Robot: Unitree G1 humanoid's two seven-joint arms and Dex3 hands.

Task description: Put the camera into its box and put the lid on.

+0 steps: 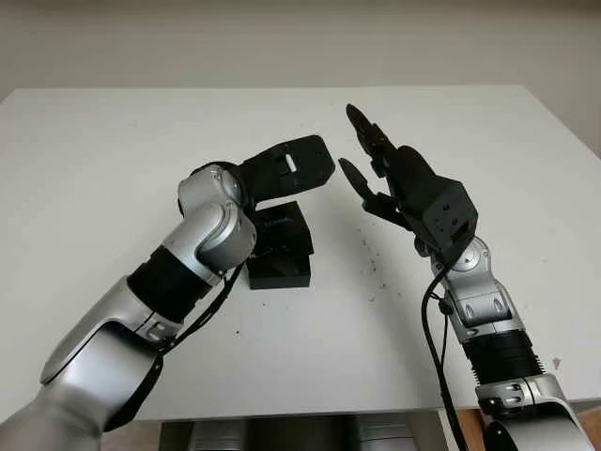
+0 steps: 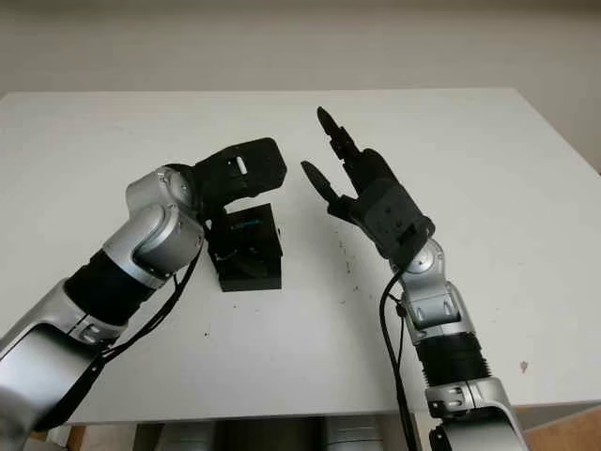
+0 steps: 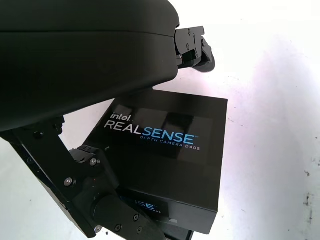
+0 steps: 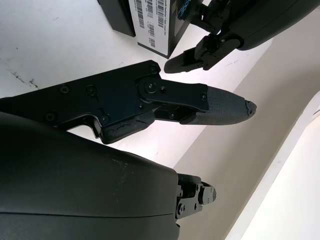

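Left hand (image 1: 291, 167) is hovering open just above the lid (image 3: 167, 131), which is sitting skewed on the box (image 1: 279, 268) mid-desk (image 1: 113, 150). Right hand (image 1: 385, 174) is hanging open nearby. Square lid first, then press evenly. Camera unseen.

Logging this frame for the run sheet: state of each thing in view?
RealSense D405 box: on the table, lid on, sitting askew on its base.
Left hand: open, above the box, holding nothing.
Right hand: open, raised off the table to the right of the box, holding nothing.
White table: a few dark specks near the box.
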